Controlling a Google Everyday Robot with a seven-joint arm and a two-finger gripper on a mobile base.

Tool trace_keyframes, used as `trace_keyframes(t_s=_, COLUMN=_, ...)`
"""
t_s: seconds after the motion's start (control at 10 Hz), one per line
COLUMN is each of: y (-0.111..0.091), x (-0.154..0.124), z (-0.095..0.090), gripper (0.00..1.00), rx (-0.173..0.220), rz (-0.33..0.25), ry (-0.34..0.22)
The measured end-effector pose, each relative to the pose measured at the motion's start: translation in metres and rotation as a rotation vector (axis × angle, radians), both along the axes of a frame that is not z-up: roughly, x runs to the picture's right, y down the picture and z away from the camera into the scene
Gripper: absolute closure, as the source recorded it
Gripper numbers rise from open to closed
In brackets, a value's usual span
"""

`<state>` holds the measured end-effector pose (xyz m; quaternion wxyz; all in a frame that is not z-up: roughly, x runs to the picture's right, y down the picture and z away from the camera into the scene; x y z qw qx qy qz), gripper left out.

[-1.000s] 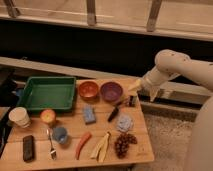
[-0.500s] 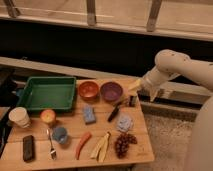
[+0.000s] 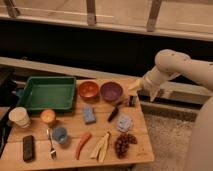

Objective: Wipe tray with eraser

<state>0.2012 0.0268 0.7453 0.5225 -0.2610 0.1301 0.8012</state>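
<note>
The green tray [image 3: 31, 83] lies at the table's back left with nothing in it. The black eraser [image 3: 28, 148] lies flat near the front left corner, well in front of the tray. My gripper [image 3: 143, 92] hangs from the white arm at the table's back right edge, just right of the purple bowl. It is far from both the tray and the eraser and holds nothing that I can see.
An orange bowl [image 3: 88, 90] and a purple bowl [image 3: 111, 91] stand right of the tray. A blue sponge [image 3: 89, 115], a black-handled tool [image 3: 114, 114], a paper cup [image 3: 19, 116], an orange [image 3: 48, 116], a blue cup [image 3: 60, 134], a fork [image 3: 51, 145], a banana [image 3: 101, 146] and grapes [image 3: 125, 144] fill the table.
</note>
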Motion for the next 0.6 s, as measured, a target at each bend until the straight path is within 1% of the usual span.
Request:
trace_keyframes(t_s=0.1, y=0.0, x=0.0, z=0.0, gripper=0.2, rx=0.0, rz=-0.003, ry=0.004)
trace_keyframes(t_s=0.2, y=-0.002, x=0.0, z=-0.001, gripper=0.2, rx=0.012, rz=-0.019, ry=0.014)
trace_keyframes(t_s=0.3, y=-0.008, x=-0.007, z=-0.004, gripper=0.2, rx=0.028, rz=-0.043, ry=0.011)
trace_keyframes(t_s=0.5, y=-0.018, x=-0.032, z=-0.005, gripper=0.2, rx=0.046, rz=-0.091, ry=-0.013)
trace_keyframes(t_s=0.6, y=-0.023, x=-0.059, z=-0.004, gripper=0.2, rx=0.055, rz=-0.129, ry=-0.04)
